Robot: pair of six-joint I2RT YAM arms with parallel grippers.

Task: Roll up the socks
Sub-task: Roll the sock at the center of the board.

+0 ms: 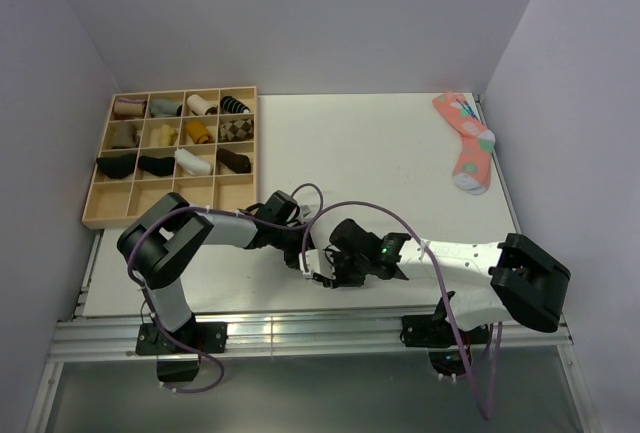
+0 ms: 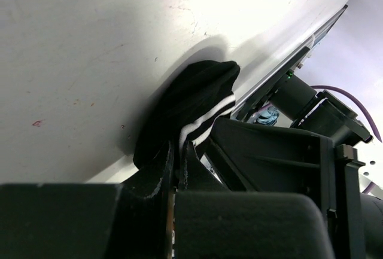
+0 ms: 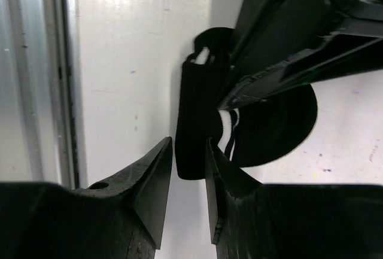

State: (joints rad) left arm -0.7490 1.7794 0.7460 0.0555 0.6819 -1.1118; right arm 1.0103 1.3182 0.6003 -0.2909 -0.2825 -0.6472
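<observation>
Socks black with white stripes; pink patterned sock; white table

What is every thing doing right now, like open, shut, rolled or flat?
black socks: partly rolled, striped cuff pinched.
left gripper: shut on the black socks.
right gripper: jaws either side of the roll's end; grip unclear.
pink sock: flat, unrolled, far right corner.
wooden tray: rolled socks fill its far three rows.

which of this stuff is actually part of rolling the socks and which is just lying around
In the job: black socks, left end effector pinching their striped cuff, right end effector at the roll's end.

Lying about: pink sock, wooden tray, rolled socks in its compartments.
</observation>
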